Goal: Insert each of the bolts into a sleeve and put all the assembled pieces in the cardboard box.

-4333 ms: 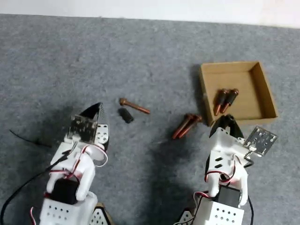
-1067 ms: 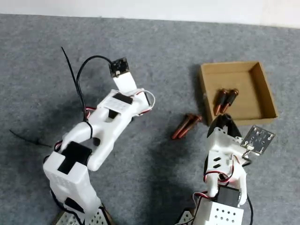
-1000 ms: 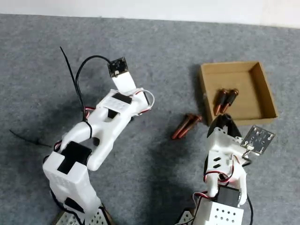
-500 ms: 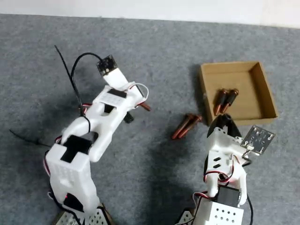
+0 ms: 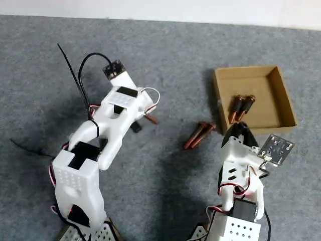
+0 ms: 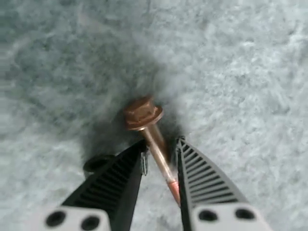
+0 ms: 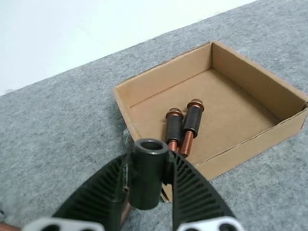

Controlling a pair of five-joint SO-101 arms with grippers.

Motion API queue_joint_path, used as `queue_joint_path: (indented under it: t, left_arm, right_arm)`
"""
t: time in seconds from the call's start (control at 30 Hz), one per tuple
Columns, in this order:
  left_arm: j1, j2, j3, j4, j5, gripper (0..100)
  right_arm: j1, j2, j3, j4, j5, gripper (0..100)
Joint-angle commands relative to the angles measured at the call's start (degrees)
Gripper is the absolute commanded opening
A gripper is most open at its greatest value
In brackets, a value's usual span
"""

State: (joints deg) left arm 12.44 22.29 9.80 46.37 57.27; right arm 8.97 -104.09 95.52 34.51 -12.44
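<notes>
Bolt (image 6: 144,115) lies with its shank between the part-open fingers of the left hand (image 6: 161,143), on the surface (image 5: 170,65). Right hand (image 7: 149,158) clamps a sleeve (image 7: 148,178) upright just beside the box (image 7: 159,82), which holds two assembled pieces (image 7: 174,126).

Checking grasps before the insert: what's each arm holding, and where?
Left gripper: nothing yet, part open around the bolt's shank. Right gripper: sleeve, by its sides.
</notes>
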Motion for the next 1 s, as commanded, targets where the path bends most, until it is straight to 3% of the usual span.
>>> queue_joint_path:
  t: [0.0,0.6,0.73,0.97]
  left_arm:
    - [-3.21,-0.48,-2.59,2.2,3.34,10]
    - [-4.97,6.55,-8.66,7.03,4.4,10]
    - [-5.05,6.55,-8.66,7.03,4.22,0]
    - [-5.05,6.37,-8.75,7.03,4.04,0]
  right_arm:
    - [-0.4,-1.27,1.89,-0.57,0.44,0.6]
    - [-0.4,-1.27,1.89,-0.57,0.44,0.6]
    - [-0.4,-1.27,1.89,-0.57,0.44,0.6]
    - [-0.4,-1.27,1.89,-0.57,0.44,0.6]
